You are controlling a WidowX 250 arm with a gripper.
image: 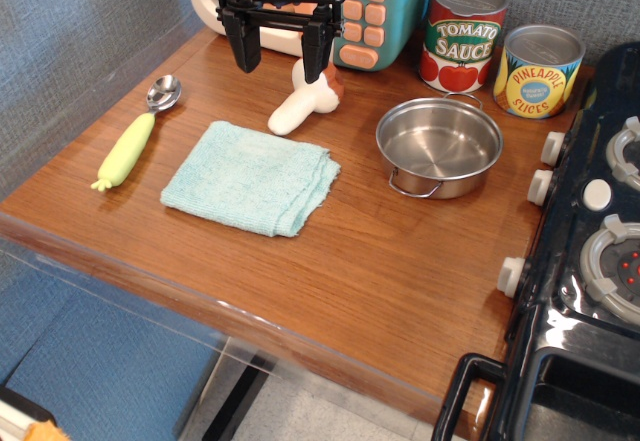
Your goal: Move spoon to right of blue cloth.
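The spoon (137,135) lies on the wooden table to the left of the blue cloth (250,177), its shiny bowl pointing to the back and its yellow-green handle to the front. The blue cloth lies flat in the middle of the table. My gripper (281,56) hangs open and empty at the back of the table, behind the cloth and to the right of the spoon, with its black fingers (245,46) spread apart. Its right finger hangs above the white mushroom toy (305,103).
A steel pot (439,146) stands right of the cloth. A tomato sauce can (461,36) and a pineapple can (537,71) stand behind it. A toy microwave (370,6) is at the back. A black toy stove (590,251) lines the right edge.
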